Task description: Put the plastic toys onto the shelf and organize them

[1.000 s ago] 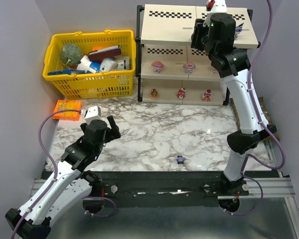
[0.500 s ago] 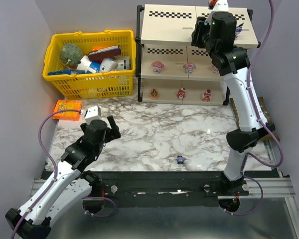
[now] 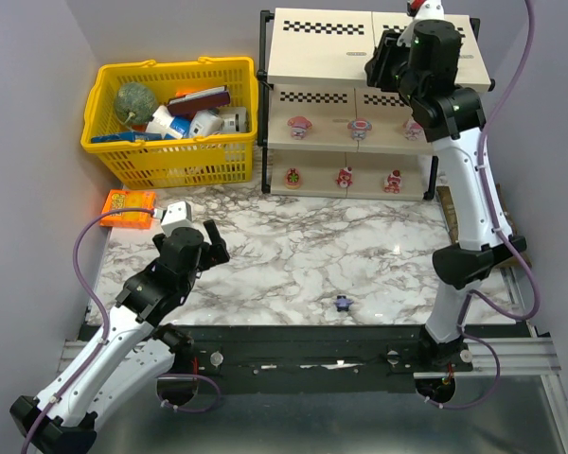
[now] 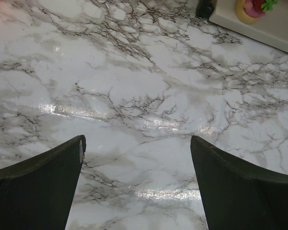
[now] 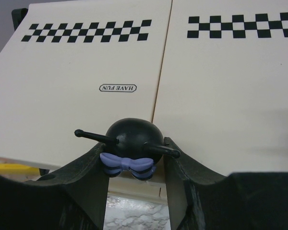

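Left gripper (image 4: 137,143): jaws wide apart, empty, low over the marble table (image 4: 134,72). Dark toy (image 3: 341,303): loose on the table's near side. Right gripper (image 5: 134,163): clamped on a black figurine (image 5: 132,136), at the front lip of the shelf (image 5: 86,96) top board. Risk: released this near the lip, the round figurine may roll off.
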{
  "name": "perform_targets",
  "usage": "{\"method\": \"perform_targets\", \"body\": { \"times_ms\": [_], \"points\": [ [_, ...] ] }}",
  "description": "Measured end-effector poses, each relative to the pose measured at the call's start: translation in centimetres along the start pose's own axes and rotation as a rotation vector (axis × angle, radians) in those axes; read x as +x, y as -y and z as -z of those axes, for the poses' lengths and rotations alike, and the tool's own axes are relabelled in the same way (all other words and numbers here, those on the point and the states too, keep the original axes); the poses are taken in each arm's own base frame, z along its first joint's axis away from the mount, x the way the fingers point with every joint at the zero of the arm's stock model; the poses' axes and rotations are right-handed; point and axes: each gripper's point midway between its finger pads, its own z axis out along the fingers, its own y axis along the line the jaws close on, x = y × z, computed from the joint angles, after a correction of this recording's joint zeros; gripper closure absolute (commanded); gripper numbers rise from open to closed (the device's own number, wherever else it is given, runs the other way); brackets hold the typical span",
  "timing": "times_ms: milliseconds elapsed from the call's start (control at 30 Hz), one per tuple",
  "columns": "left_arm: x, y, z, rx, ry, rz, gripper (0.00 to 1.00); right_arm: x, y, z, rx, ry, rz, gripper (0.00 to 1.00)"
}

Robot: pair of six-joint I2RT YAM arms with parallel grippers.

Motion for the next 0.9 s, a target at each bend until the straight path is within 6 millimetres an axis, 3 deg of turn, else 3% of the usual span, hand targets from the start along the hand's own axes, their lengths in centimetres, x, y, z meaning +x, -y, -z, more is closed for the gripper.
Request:
{"method": "perform_targets", "body": {
  "times_ms": [467, 700, 900],
  "points": [
    [0.0, 0.0, 0.0, 0.0, 0.0, 0.0, 0.01, -0.6, -0.3, 3.7, -0.064, -0.037, -0.026, 0.94],
    [0.0, 0.0, 0.0, 0.0, 0.0, 0.0, 0.01, -0.5, 0.1, 3.5, -0.047, -0.036, -0.013, 0.94],
    [0.0, 0.0, 0.0, 0.001, 0.001, 0.001, 0.01, 0.4, 0.7, 2.1, -0.006, -0.054, 0.004, 0.92]
  ]
}}
